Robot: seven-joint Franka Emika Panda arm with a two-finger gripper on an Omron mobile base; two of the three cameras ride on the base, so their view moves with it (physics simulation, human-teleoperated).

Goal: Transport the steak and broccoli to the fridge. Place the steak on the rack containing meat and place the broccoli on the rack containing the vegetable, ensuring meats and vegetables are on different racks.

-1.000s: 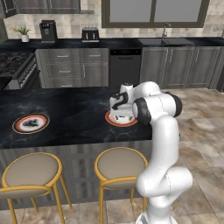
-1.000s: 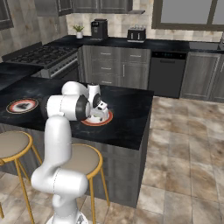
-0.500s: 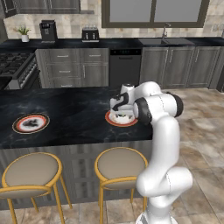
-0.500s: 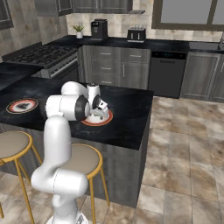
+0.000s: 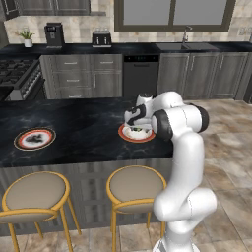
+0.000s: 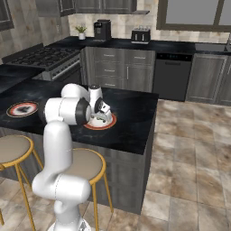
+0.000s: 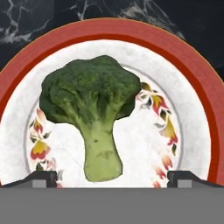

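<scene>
Gripper [image 7: 112, 177] hovers low over the plate [image 7: 192, 83], jaws spread wide, nothing between them, one fingertip either side of the stem end of the broccoli [image 7: 94, 109]. Broccoli lies flat at the plate's middle, stem pointing toward the hand, bumpy head toward the plate's far rim. Red-rimmed plate sits on the black island counter [image 5: 78, 128], near its right end, closer to the stool-side edge.

Step in hand, judged: picking the broccoli. To do it well, come straight down with the fingers still straddling the stem, close on the stem or the base of the head where it is firmest, keep tips just off the plate so it doesn't get dragged. Lift clear before swinging.

A second plate [image 5: 34, 139] lies toward the counter's left end; what it holds is too small to tell. Fridge not seen here.
</scene>
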